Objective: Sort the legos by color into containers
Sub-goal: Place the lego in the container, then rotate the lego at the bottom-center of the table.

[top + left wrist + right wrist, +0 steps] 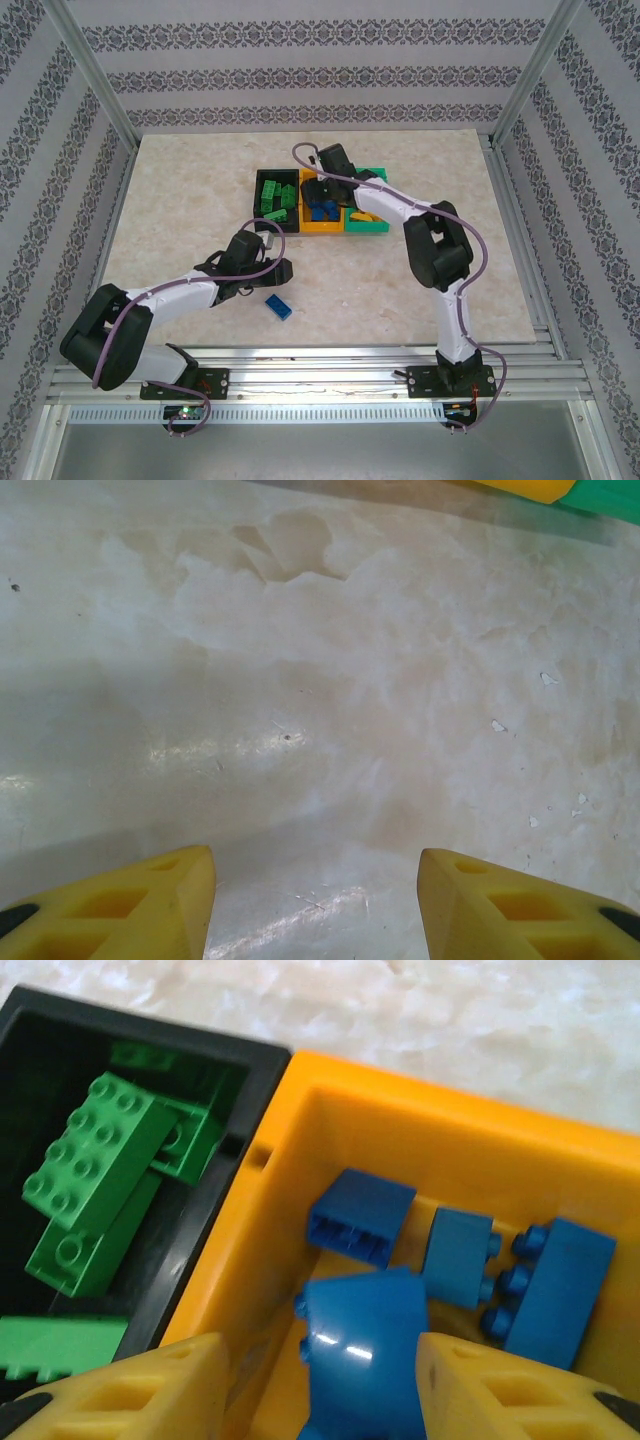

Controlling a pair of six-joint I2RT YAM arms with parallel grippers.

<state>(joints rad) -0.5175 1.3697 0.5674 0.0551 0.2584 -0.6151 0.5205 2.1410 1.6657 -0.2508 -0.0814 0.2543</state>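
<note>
Glossy blue legos [362, 1345] in orange bin [420, 1140]

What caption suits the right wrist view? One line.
Right hand over orange bin of blue bricks; green bricks in black bin.

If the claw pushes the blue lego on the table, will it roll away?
Probably not: the blue lego looks flat and boxy, so it should slide, not roll. It's small, likely light; the table looks smooth.

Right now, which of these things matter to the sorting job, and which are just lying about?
Job: black bin, orange bin, green bin, green bricks, blue bricks, yellow bricks, loose blue brick.
Just there: purple cables, metal frame.
</note>
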